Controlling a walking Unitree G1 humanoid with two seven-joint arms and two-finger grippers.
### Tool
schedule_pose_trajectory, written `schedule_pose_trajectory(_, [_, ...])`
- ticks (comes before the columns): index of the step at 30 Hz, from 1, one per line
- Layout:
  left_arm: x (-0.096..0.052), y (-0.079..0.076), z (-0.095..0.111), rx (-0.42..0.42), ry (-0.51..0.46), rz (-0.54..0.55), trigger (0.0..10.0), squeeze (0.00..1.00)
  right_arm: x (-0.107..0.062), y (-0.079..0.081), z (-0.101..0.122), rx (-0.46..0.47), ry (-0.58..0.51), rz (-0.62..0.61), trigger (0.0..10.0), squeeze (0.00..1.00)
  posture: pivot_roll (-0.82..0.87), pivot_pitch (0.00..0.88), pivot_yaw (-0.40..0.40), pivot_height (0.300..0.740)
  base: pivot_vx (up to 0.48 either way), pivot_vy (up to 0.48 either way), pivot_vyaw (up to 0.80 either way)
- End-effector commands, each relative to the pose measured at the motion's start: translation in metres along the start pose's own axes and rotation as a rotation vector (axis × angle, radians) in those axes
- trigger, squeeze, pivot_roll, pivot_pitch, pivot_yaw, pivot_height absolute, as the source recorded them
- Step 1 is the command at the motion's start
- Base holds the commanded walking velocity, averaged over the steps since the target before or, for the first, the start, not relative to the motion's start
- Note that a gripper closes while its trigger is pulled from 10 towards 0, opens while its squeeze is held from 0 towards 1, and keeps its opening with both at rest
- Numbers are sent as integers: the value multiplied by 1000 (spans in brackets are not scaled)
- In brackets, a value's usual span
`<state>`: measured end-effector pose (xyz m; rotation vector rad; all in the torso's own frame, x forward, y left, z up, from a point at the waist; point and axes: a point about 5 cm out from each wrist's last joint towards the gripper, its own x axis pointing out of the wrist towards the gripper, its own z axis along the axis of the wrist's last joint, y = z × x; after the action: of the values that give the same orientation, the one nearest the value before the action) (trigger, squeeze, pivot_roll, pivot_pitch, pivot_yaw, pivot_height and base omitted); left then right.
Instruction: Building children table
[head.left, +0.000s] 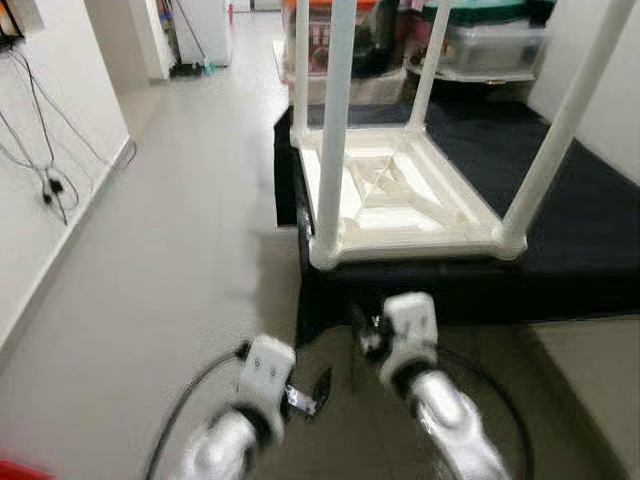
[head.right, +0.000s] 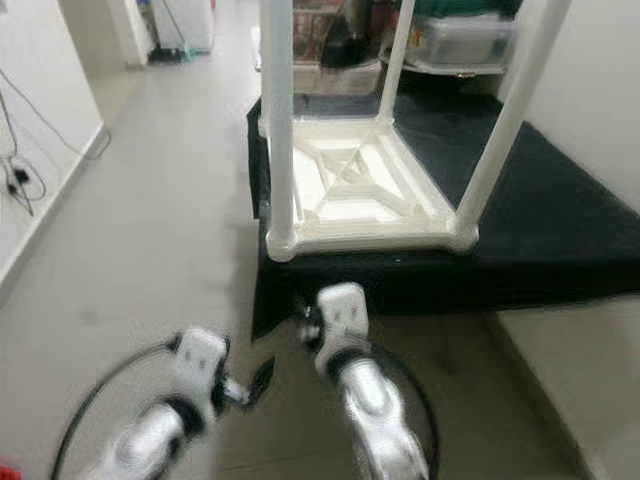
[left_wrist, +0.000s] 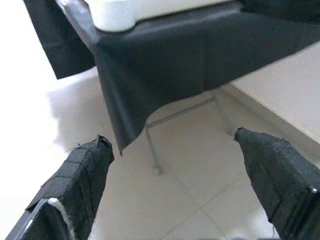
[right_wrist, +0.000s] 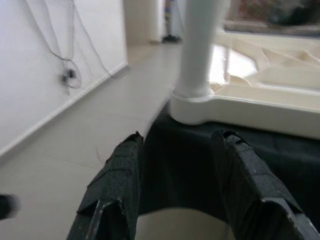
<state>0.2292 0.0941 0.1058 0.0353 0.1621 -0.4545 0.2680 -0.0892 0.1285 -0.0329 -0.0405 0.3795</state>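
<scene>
Four white legs rise from the children's table (head.left: 400, 200), which lies upside down on a black-draped platform (head.left: 590, 230) in front of us. We judge the table to be moulded plastic: light, stiff and smooth, so likely slippery under our pads. The nearest leg (head.left: 335, 120) or the rounded corner socket (right_wrist: 192, 107) at its foot looks the surest place to take hold; the ribbed underside offers edges but no narrow grip.

Our left gripper (left_wrist: 175, 165) hangs well above the floor (head.left: 180, 230) with its fingers spread wide, holding nothing. Our right gripper (right_wrist: 175, 165) sits just before the platform's front edge, fingers parted and empty, aimed at the corner socket.

The legs' upper ends are cut off by the frame. Whether each leg is fully seated we cannot tell. Storage boxes (head.left: 490, 45) behind are blurred.
</scene>
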Motion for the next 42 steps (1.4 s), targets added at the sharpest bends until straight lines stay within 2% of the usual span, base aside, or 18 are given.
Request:
schedule_pose_trajectory(1, [1,-4,-3,-16,4,-18,10000,0,-3,-2,-3,-7,9,-9,10000,0,87,64,-54,740,266,-398,0])
schedule_pose_trajectory(13, [6,-1,-5,-32,-8,-15,10000,0,2,0,-7,-41,22,15,10000,0,85,22,-52,740,283,-384,0])
schedule_pose_trajectory(25, [12,1,-7,-47,-12,-21,10000,0,6,-6,-12,-14,37,-6,10000,0,77,0,-58,740,320,-349,0])
schedule_pose_trajectory(29, [12,6,-6,-105,-27,11,10000,0,7,-7,-13,-9,36,-9,10000,0,79,0,-56,740,0,0,0])
schedule_pose_trajectory(39, [13,3,-6,-89,-28,-11,10000,0,6,-20,-7,3,-11,-107,10000,0,79,0,-55,740,0,0,0])
schedule_pose_trajectory(40, [13,3,-6,-90,-29,-11,10000,0,6,-19,-5,6,-23,-85,10000,1000,81,0,-56,740,0,0,0])
schedule_pose_trajectory(42, [13,4,-6,-90,-31,-11,10000,0,7,-18,-3,0,-35,-71,10000,1000,82,0,-55,740,0,0,0])
